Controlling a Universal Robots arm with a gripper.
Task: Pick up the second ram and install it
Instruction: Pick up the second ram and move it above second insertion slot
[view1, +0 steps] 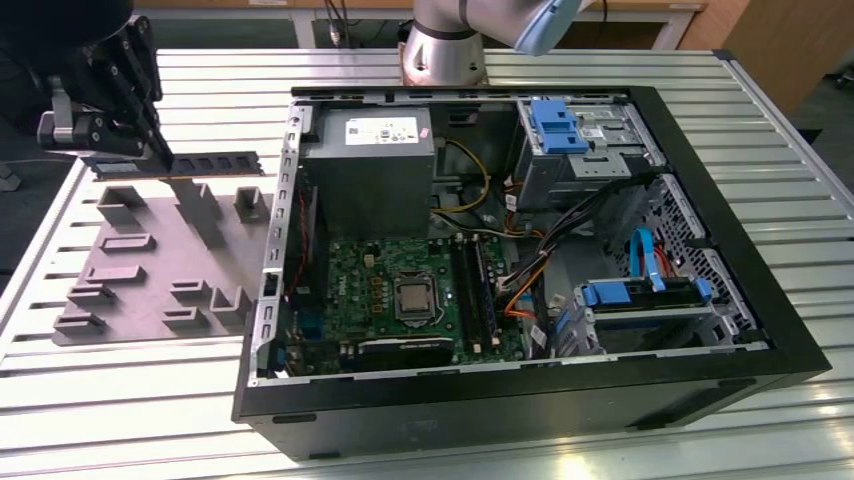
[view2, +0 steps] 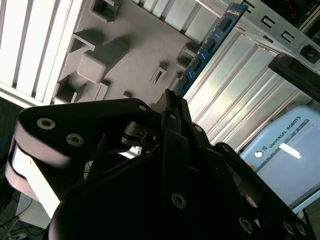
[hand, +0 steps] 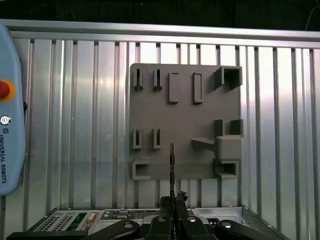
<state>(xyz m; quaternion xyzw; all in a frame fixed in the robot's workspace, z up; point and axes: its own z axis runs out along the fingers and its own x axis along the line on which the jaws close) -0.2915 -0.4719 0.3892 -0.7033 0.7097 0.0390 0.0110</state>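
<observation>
While the second ram (view1: 220, 163) hangs over the grey holder tray (view1: 134, 255), the middle of it is pinched in the claw (view1: 127, 165), whose fingers are closed narrow on the stick. In the second wrist view the blue-green board (view2: 207, 47) runs out from the fingertips (view2: 172, 102) with its dark chips showing; in the first wrist view it (hand: 172, 160) appears edge-on above the tray (hand: 180, 125). The tray lies on the ribbed metal tabletop (view1: 134, 400). At the exterior view's right, just beside the tray, stands the open computer case (view1: 534, 400), its motherboard (view1: 387, 290) and black memory slots (view1: 474, 290) exposed
</observation>
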